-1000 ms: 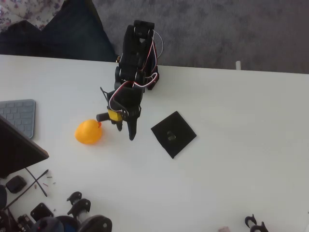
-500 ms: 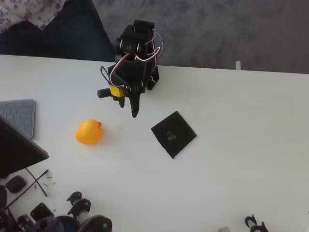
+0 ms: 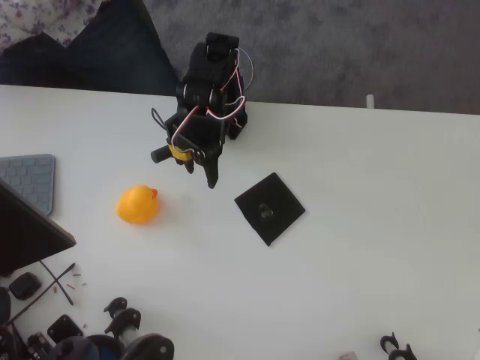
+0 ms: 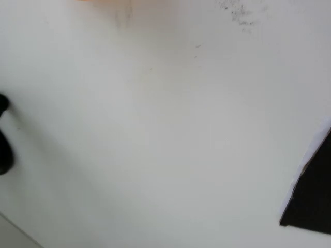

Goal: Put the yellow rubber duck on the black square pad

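White table [image 3: 360, 285]: overhead gives you one yellow rubber duck [image 3: 136, 205], one black square pad [image 3: 269, 208]; gripper [image 3: 211, 180] state unclear.

A white table [image 3: 375, 247] stands against grey carpet [image 3: 337, 45] in daylight.

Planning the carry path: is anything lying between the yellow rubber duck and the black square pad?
Nothing visible: in the overhead view only bare white table separates the yellow rubber duck from the black square pad.
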You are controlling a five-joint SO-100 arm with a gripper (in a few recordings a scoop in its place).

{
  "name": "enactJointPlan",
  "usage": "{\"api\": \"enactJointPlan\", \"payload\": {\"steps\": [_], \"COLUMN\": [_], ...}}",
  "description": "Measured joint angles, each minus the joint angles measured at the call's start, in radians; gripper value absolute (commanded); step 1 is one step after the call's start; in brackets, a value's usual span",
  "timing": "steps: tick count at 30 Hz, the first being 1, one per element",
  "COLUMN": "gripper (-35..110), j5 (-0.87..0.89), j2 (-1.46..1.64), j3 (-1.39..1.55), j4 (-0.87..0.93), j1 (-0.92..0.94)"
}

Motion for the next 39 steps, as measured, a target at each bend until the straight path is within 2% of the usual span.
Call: {"api": "enactJointPlan", "payload": {"steps": [7,16,27,34,39], "gripper": [25,25,25,25,25], "j5": [-0.114,-0.178,-0.362,-0.532,-0.589], "j2": [0.002,-0.002,-0.002,0.000,-0.003], "j3": [0.000,0.000,0.006,0.173,0.196], "j4": [-0.008,-0.193,-0.202,-0.207,-0.242], "j1": [0.072,0.244,0.425,0.505,0.560]}}
